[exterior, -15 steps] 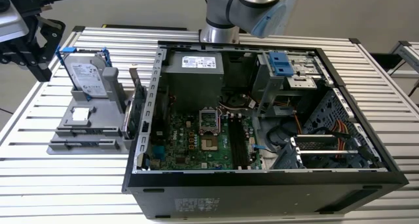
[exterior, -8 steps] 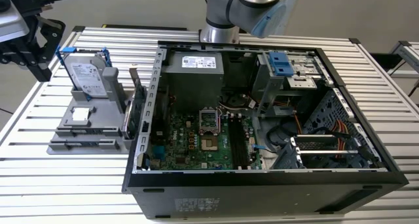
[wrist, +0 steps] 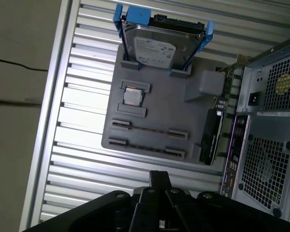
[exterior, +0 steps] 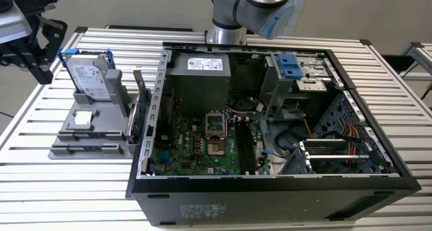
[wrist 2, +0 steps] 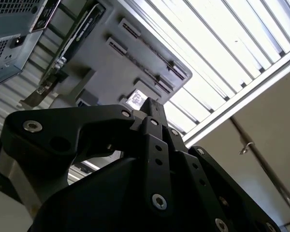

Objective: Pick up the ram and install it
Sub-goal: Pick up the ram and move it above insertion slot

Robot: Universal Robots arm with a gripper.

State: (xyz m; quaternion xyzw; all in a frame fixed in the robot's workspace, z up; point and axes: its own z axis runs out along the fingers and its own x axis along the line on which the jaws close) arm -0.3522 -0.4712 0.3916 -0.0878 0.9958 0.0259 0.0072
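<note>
The ram [wrist: 150, 129] is showing in the first wrist view as a thin dark strip seen edge-on. It is standing between two brackets of the grey holder [wrist: 159, 104], which is resting on the slatted counter [exterior: 68, 190] just beside the open computer case [exterior: 270, 190]. A second strip [wrist: 144, 147] of the same kind is sitting in the next row of brackets, and a hard drive [wrist: 157, 46] is leaning at the holder's far end.

The gripper [wrist: 159, 178] is hanging clear of the holder, apart from the ram. Its jaws are clenched, and no stick is showing at their tip.

Inside the case, the long black memory slots [exterior: 246, 145] are looking unfilled. By this the work is judged to be at its start, with both the pick-up and the installing left to do.
</note>
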